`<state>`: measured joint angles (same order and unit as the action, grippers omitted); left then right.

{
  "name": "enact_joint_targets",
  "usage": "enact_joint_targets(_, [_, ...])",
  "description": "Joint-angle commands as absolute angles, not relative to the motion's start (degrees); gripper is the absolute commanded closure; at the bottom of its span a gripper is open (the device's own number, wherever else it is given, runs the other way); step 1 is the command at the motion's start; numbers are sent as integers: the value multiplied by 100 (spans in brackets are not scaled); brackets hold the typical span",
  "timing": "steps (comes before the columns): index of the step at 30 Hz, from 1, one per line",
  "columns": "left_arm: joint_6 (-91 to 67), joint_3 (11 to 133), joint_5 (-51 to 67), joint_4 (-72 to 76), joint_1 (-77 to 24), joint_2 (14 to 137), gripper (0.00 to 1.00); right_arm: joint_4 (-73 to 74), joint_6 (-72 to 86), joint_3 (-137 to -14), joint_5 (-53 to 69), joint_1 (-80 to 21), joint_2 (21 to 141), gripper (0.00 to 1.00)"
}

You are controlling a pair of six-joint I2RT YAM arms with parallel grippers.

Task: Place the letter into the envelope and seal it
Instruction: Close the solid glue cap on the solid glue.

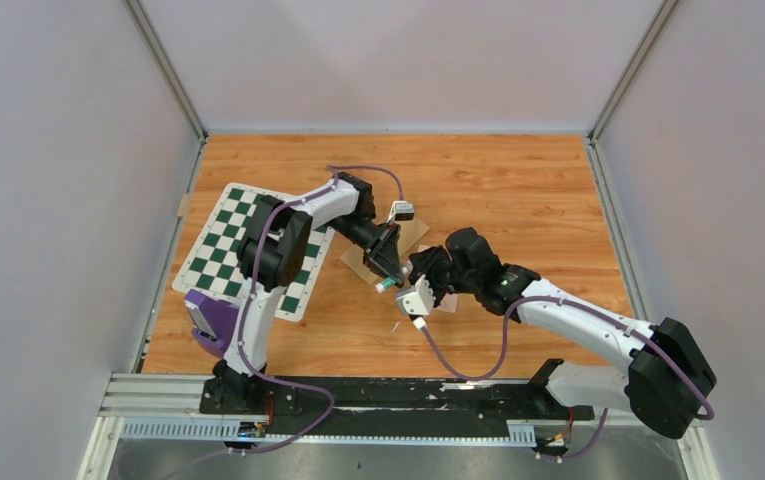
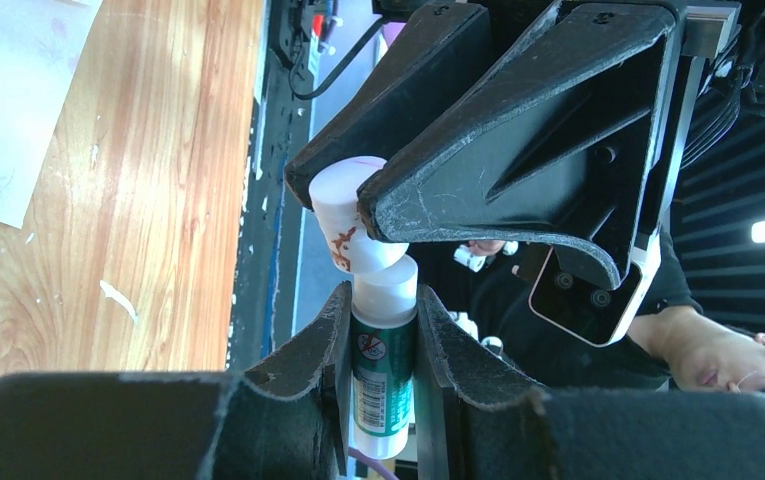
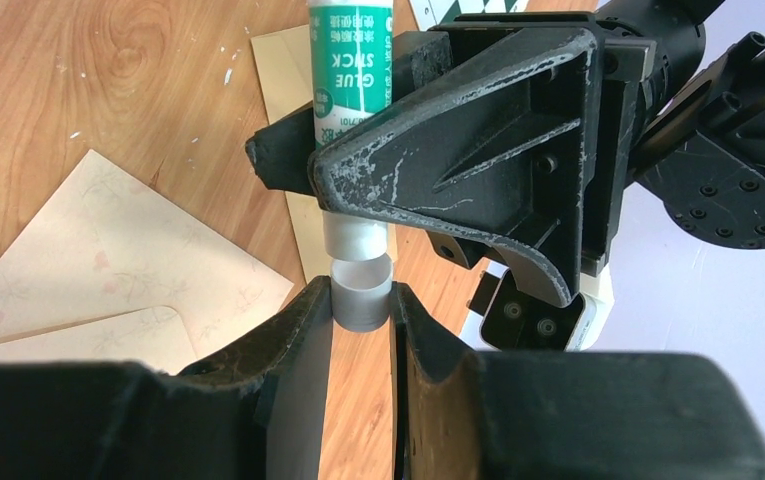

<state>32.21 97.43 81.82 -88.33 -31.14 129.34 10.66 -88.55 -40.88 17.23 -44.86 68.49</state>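
My left gripper is closed partway on the green barrel of the glue stick, pads flat on both sides. My right gripper is pinched to about the same width on the cap, end to end with the stick. The cap is off the white neck. Both hands are held together above the middle of the table. Just below them and to the left in the right wrist view lies a pale flowered paper with a rounded edge, which I take for the envelope. A plain tan sheet lies just beyond it. No sheet with a dark printed border shows in any view, so the letter is either inside the envelope or hidden; I cannot say which. My judgement: glue in hand suggests the insertion is done. The seal is all to come: glue the flap, fold it, press.
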Motion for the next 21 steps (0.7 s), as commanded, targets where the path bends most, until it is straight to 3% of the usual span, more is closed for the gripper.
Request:
enact_joint_targets(1, [3124, 9825, 8337, -8778, -3146, 12669, 100, 1090, -8790, -4303, 1784, -4509, 6792, 100])
enact_joint_targets(21, [3219, 10151, 8322, -8903, -3142, 12985, 100, 1470, -9194, -4555, 2080, -4648, 6749, 100])
